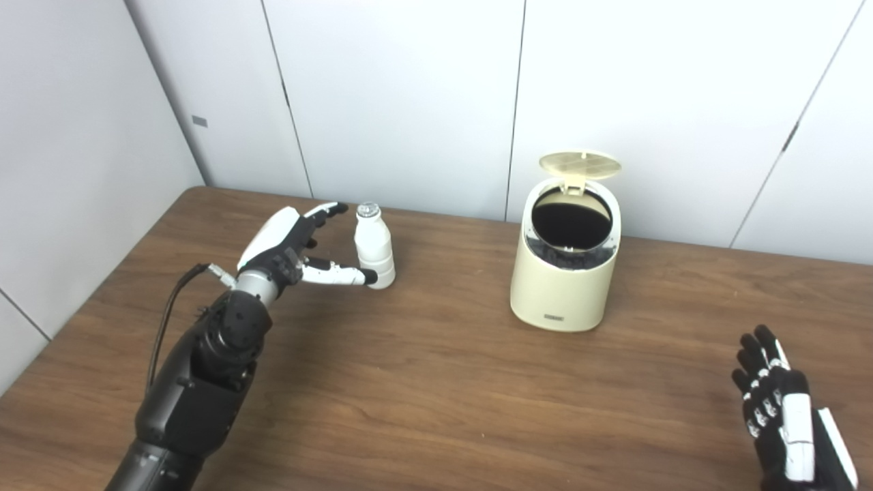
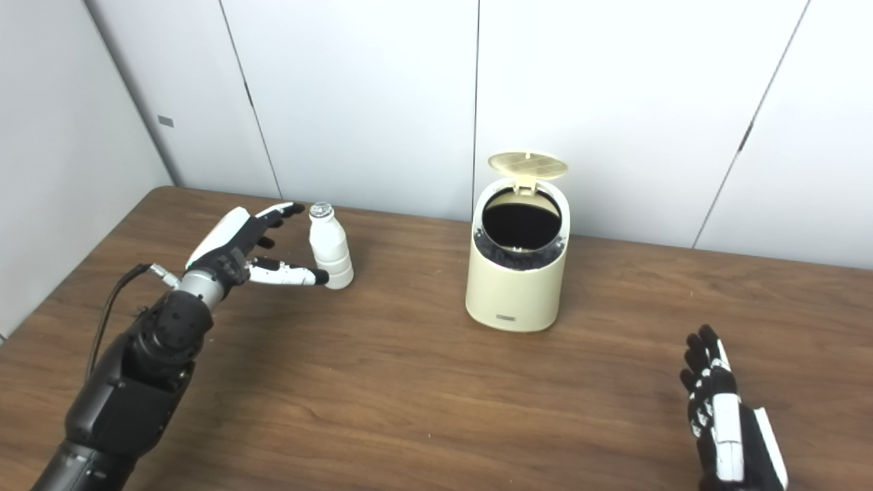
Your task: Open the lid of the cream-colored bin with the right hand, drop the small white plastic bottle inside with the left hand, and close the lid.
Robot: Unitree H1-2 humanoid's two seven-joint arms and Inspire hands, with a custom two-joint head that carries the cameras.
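The cream-colored bin [image 1: 563, 279] stands on the wooden table [image 1: 436, 382] right of centre, its round lid [image 1: 580, 164] flipped up at the back and its dark inside showing. The small white plastic bottle [image 1: 374, 247] stands upright to the left of the bin. My left hand [image 1: 294, 249] is open just left of the bottle, fingers spread around it, thumb tip by its base. My right hand [image 1: 777, 402] is open and empty at the table's front right, well away from the bin.
White wall panels [image 1: 409, 102] close off the table's back edge and left side. The bin stands close to the back wall.
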